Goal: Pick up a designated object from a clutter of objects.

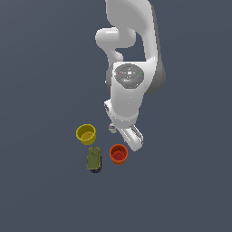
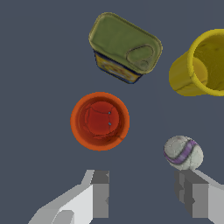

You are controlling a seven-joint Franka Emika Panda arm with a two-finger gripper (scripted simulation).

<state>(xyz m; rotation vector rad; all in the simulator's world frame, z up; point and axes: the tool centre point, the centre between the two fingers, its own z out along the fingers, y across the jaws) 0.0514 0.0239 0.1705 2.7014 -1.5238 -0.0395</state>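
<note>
The designated object is the orange-red cup (image 1: 118, 154) (image 2: 100, 121), upright on the floor with its red inside showing. Around it stand the rest of the clutter of objects: an olive-green can (image 1: 94, 159) (image 2: 125, 47), a yellow cup (image 1: 85, 134) (image 2: 204, 64) and a small whitish ball with a purple band (image 1: 112, 128) (image 2: 183, 152). My gripper (image 2: 146, 192) hangs open above the floor, empty, with the cup just beyond one grey fingertip (image 2: 100, 188) and the ball close to the other. In the exterior view the hand (image 1: 132, 137) is next to the cup, on that view's right.
The white arm (image 1: 129, 86) reaches down from the top of the exterior view over the plain dark grey floor (image 1: 181, 190). The four items sit close together.
</note>
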